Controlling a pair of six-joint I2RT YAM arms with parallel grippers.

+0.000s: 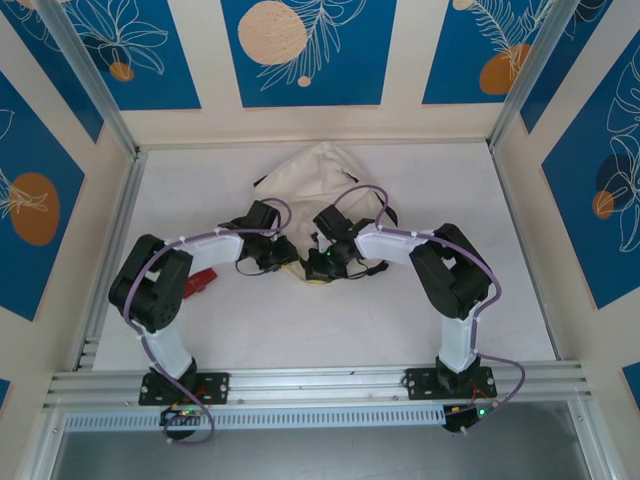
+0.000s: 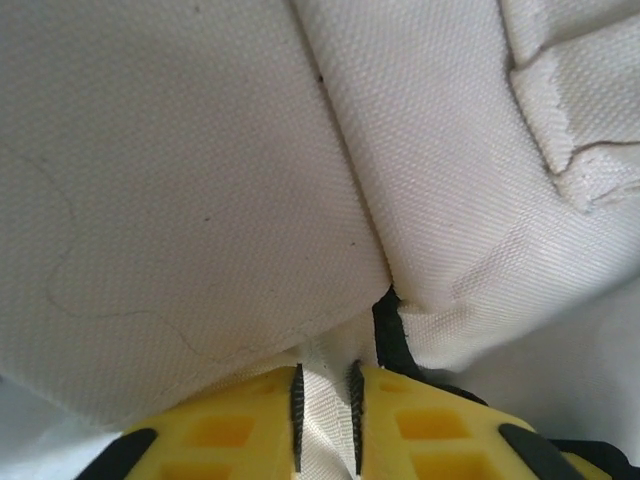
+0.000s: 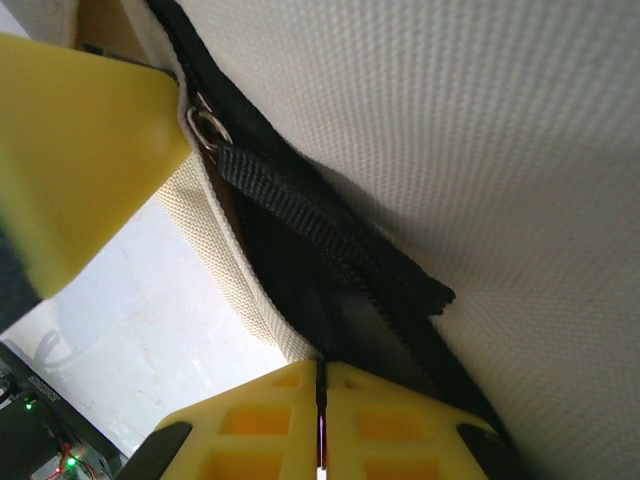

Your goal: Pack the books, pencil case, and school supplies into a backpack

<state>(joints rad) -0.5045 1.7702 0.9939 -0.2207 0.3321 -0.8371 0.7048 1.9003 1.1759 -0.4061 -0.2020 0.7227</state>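
Note:
The cream-beige backpack (image 1: 320,172) lies at the middle back of the table, its near edge by both grippers. My left gripper (image 1: 283,256) is at that edge. In the left wrist view the left gripper (image 2: 327,378) is closing on a fold of the backpack (image 2: 200,180) cloth between its yellow fingers. My right gripper (image 1: 322,262) sits just to its right. In the right wrist view the right gripper (image 3: 321,368) is shut on the dark zipper edge of the backpack (image 3: 480,120), below a black strap (image 3: 320,222). The books are out of view.
A small red item (image 1: 203,281) lies on the table by the left arm's elbow; I cannot tell what it is. Aluminium posts and patterned walls (image 1: 320,50) box in the table. The white tabletop (image 1: 300,330) stretches in front of the grippers.

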